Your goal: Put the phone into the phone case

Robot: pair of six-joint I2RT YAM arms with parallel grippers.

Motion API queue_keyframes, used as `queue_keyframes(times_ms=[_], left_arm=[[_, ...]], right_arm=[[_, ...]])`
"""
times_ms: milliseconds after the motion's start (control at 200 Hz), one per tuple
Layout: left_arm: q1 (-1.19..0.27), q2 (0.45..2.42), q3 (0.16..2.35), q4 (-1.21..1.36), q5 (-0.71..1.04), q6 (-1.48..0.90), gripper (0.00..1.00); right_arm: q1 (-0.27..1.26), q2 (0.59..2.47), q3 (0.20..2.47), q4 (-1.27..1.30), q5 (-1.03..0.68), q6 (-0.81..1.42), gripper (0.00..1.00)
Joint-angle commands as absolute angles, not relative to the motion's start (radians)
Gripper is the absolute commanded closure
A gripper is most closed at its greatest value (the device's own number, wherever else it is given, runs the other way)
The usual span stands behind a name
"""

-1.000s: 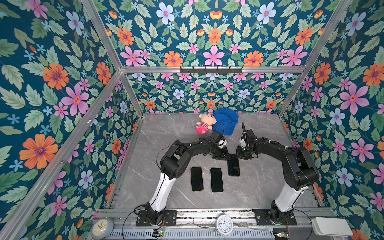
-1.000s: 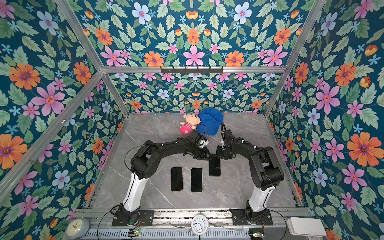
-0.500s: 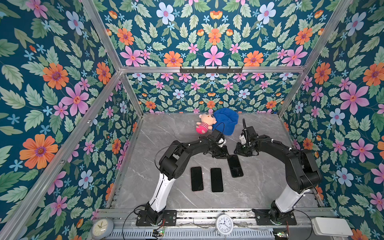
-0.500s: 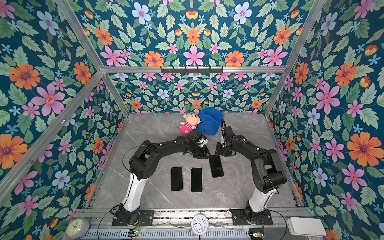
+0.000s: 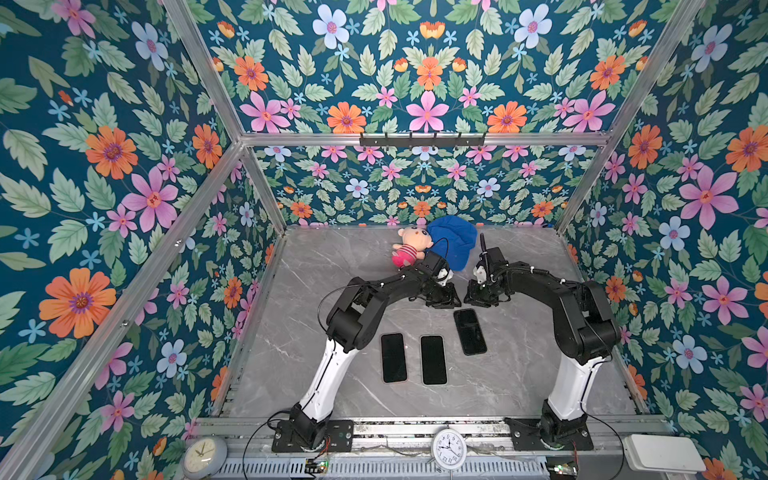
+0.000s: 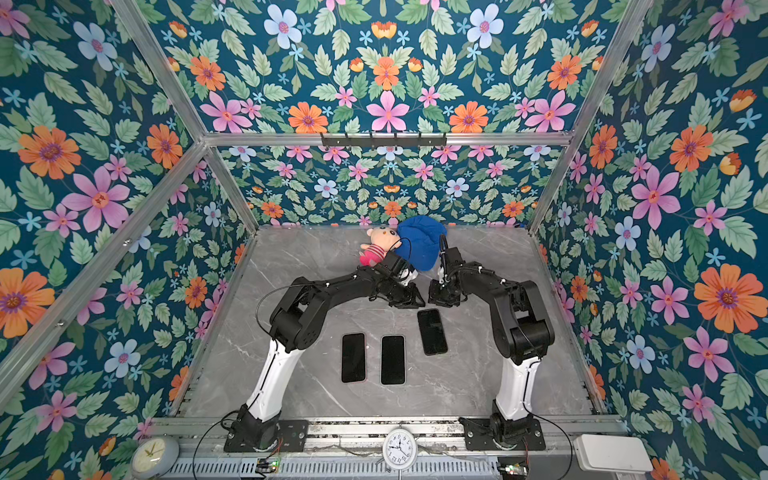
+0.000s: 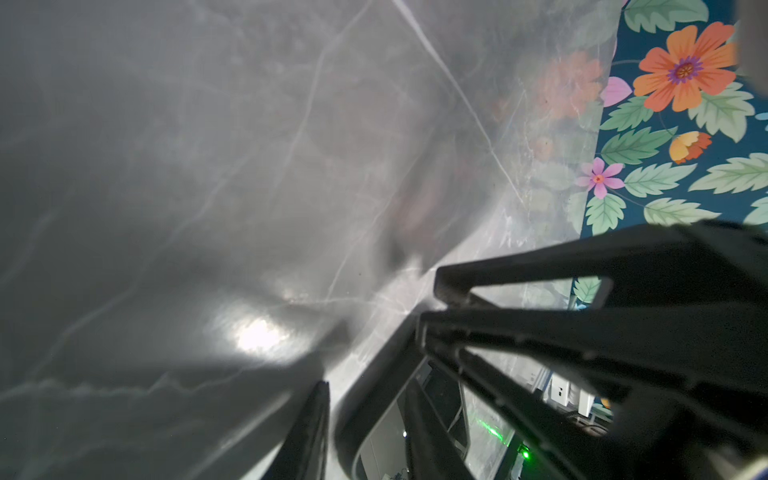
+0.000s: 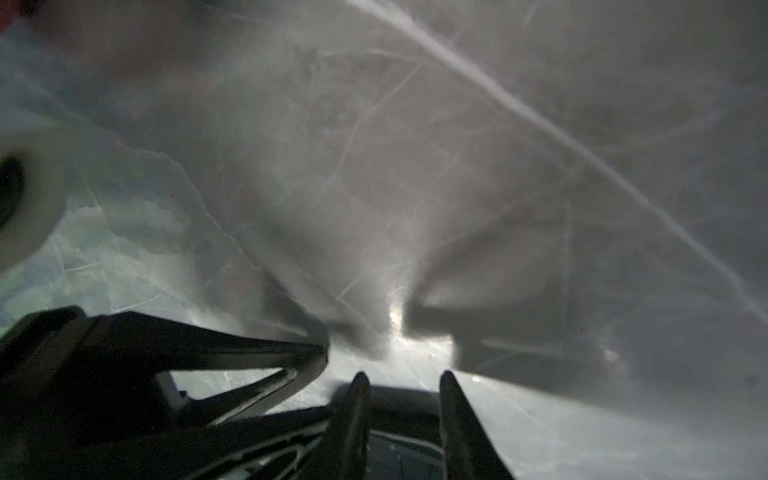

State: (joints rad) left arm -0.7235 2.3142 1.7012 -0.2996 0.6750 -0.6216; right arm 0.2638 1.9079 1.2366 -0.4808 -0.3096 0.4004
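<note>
One phone (image 5: 470, 331) lies long axis front-to-back, far end leaning left; right pincer (image 8: 402, 376) ajar, left pincer (image 5: 448, 300) unclear.

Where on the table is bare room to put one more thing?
Free: back left corner beside the doll; front strip before the two phones. Crowded: the middle, where left gripper and right gripper stand by the tilted phone.

Black phone (image 5: 470, 331) — grey-veined marble table (image 5: 332, 266)
</note>
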Motion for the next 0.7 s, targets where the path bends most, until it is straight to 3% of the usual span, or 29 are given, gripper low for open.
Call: queue_keyframes(times_ms=[0, 695], left_arm=[[-0.732, 2.311, 1.686, -0.282, 0.696, -0.61, 0.67], [-0.814, 2.264, 1.561, -0.191, 0.715, -0.659, 0.69]], right_arm=[[0.262, 1.895, 1.211, -0.502, -0.33, 0.392, 0.74], [0.263, 1.713, 0.956, -0.475, -0.325, 0.436, 0.79]])
